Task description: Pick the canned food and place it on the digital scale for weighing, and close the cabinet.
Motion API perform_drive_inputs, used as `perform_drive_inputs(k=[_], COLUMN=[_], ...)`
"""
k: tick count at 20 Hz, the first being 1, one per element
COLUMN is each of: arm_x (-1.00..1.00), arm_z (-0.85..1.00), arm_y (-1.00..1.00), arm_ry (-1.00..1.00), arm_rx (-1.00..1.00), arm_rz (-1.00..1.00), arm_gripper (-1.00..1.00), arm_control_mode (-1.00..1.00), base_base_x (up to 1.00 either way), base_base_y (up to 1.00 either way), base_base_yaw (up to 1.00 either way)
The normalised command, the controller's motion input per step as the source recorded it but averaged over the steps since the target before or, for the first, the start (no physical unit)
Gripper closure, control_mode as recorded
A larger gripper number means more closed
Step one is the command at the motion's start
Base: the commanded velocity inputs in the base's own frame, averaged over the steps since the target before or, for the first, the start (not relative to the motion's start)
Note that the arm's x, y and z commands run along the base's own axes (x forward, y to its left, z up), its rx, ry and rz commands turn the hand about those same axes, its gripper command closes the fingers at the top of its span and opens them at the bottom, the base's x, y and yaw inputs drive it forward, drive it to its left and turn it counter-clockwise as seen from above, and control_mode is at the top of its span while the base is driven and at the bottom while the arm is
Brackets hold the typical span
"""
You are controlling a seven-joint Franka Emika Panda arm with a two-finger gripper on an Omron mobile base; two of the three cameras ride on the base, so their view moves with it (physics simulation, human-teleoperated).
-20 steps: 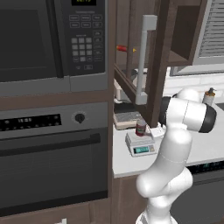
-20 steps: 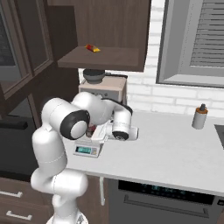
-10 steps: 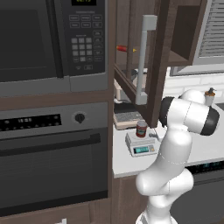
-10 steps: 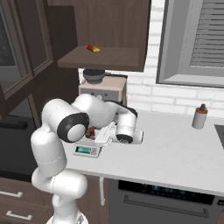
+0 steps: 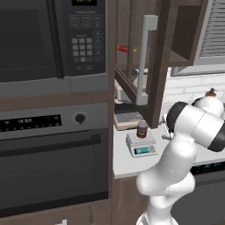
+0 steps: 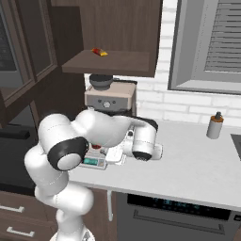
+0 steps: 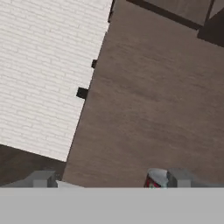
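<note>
now canned food (image 5: 142,129) on digital scale (image 5: 141,144), gripper (image 7: 109,180) farther back

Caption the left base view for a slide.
Canned food stands on the digital scale beneath the open cabinet door, beside the white arm.

Arm pulls back from the scale (image 5: 141,144) over the last second: in the right base view the wrist swings right and away, elbow drops. Can (image 5: 142,129) sits upright on the scale platform, released; it was there a second ago too. Cabinet door (image 5: 154,61) unchanged, open.
</note>
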Motion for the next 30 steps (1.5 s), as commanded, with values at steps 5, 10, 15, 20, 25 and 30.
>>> perform_drive_inputs(k=[5,10,15,20,25,30], arm_x=[-0.92,-0.87,-0.96,-1.0,-1.0,-0.96], arm_z=[0.98,1.0,0.98,0.95,0.85,0.52], arm_y=[0.0,0.0,0.11,0.34,0.35,0.6], arm_ry=[-0.42,-0.29,-0.19,-0.09,-0.08,-0.15], arm_rx=[0.0,0.0,0.0,0.02,0.03,0.05], arm_rz=[0.0,0.0,-0.02,-0.03,-0.02,-0.05], arm_gripper=[-1.0,-1.0,-1.0,-1.0,-1.0,-1.0], arm_control_mode=[-1.0,-1.0,-1.0,-1.0,-1.0,-1.0], base_base_x=[0.0,0.0,0.0,0.0,0.0,0.0], base_base_y=[0.0,0.0,0.0,0.0,0.0,0.0], base_base_yaw=[0.0,0.0,0.0,0.0,0.0,0.0])
